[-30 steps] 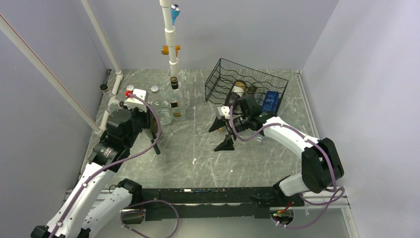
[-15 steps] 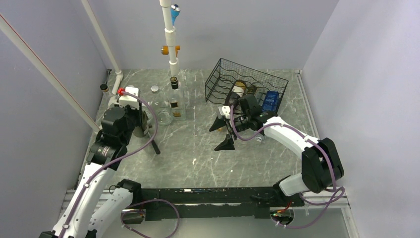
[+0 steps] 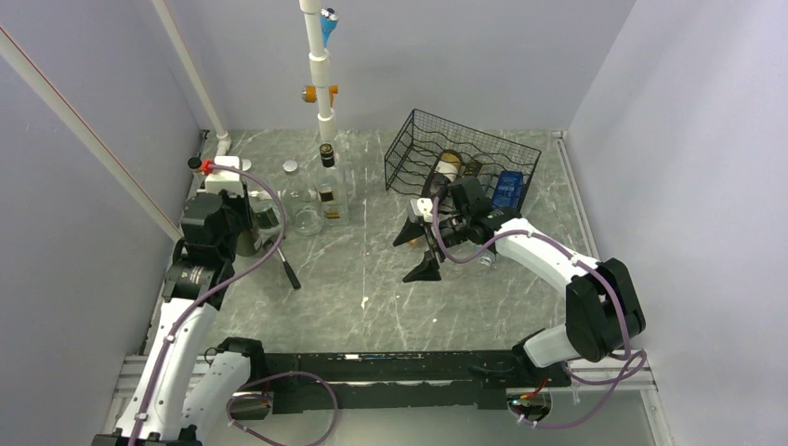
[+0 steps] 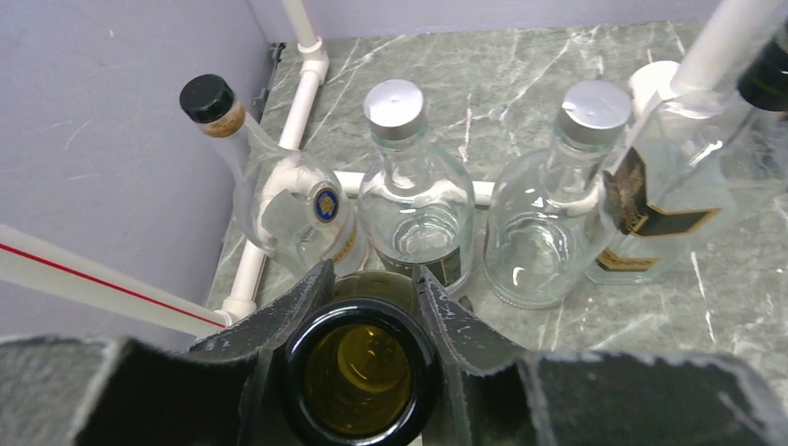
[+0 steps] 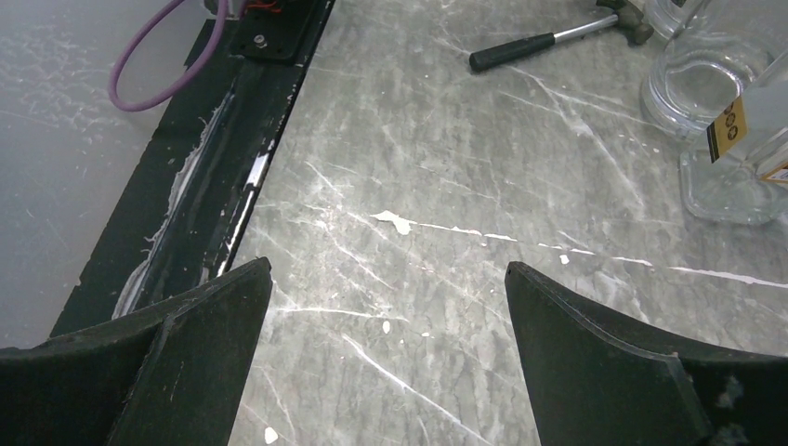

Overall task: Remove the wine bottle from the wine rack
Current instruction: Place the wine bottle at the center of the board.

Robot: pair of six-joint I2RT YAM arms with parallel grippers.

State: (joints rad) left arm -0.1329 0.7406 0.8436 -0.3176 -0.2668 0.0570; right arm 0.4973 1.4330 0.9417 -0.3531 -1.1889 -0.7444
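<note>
Wine bottle [image 4: 358, 376], dark glass, upright at the left of the tabletop [image 3: 372, 279], well apart from the wine rack [image 3: 465, 149], neck clamped in the left hand [image 4: 372, 279]; right hand [image 5: 386, 269] spread empty. Likely heavy, rigid, slick, breakable: best gripped just under the lip.

The left arm [image 3: 177, 316] rises from its base at the 7 o'clock corner of the top view and reaches toward 12 o'clock, its wrist bent over toward 3 o'clock; the left gripper [image 4: 372, 276] points nearly level with its jaws clamped tight on the neck of the wine bottle [image 4: 358, 381]; the right arm [image 3: 548, 255] climbs from the 4 o'clock corner, folds at the elbow and stretches its forearm toward 10 o'clock; the right gripper [image 3: 415, 254] points toward 8 o'clock, tilted down, its fingers [image 5: 200, 325] spread wide and holding nothing.
</note>
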